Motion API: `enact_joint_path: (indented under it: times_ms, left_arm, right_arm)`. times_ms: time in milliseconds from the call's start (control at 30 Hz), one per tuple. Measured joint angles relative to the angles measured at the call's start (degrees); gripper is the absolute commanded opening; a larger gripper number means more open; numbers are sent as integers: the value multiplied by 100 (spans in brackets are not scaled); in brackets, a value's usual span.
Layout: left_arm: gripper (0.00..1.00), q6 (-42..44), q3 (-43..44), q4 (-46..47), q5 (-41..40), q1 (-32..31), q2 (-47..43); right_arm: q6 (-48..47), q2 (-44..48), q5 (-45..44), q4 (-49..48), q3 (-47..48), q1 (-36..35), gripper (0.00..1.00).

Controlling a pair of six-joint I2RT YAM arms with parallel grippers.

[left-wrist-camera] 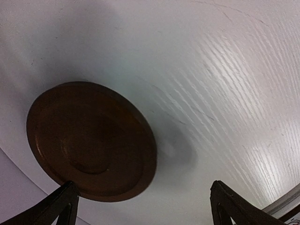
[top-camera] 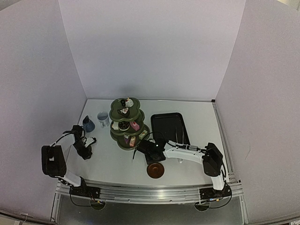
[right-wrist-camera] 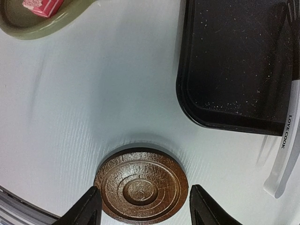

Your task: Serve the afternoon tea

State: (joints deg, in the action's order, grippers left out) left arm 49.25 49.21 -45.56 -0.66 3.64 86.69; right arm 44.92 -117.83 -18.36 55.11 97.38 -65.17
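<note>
On the white table (top-camera: 112, 164), near its middle, stands the olive-green three-tier stand (top-camera: 127, 123) with scalloped rims, and small cakes (top-camera: 135, 125) in pink, yellow and chocolate colours lie on its tiers. Left of it are the dark-blue cup (top-camera: 88, 124) and, just beside it, the pale cup (top-camera: 103, 118). One brown round saucer (top-camera: 155, 169) lies flat near the front edge, in front of the black tray (top-camera: 169, 127); its surface shows raised rings. The right gripper (right-wrist-camera: 145, 208) hangs over this saucer with its fingers (right-wrist-camera: 86, 208) parted to both sides of it, grasping nothing; whether they touch the rim I cannot tell. White tongs (right-wrist-camera: 287, 136) lie at the tray's edge. The second saucer (left-wrist-camera: 91, 140), smooth and dark brown, lies below the left gripper (left-wrist-camera: 145, 211), which is spread wide and empty.
</note>
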Motion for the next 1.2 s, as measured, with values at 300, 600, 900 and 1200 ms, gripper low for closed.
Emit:
enact_joint_path:
  times_ms: [300, 600, 900, 1200]
  left_arm:
    - [72, -4, 318, 365, 377, 74, 831]
    - [53, -201, 628, 186, 217, 79, 1169]
    - [54, -47, 237, -254, 500, -640, 796]
    - [55, 203, -247, -644, 1242, -3126, 331]
  right_arm:
    - [-10, 35, -109, 5, -4, 0, 62]
    - [4, 376, -275, 23, -199, 0, 62]
    - [-75, 461, -463, 42, -194, 0, 62]
    - [-251, 577, -736, 137, -20, 0, 62]
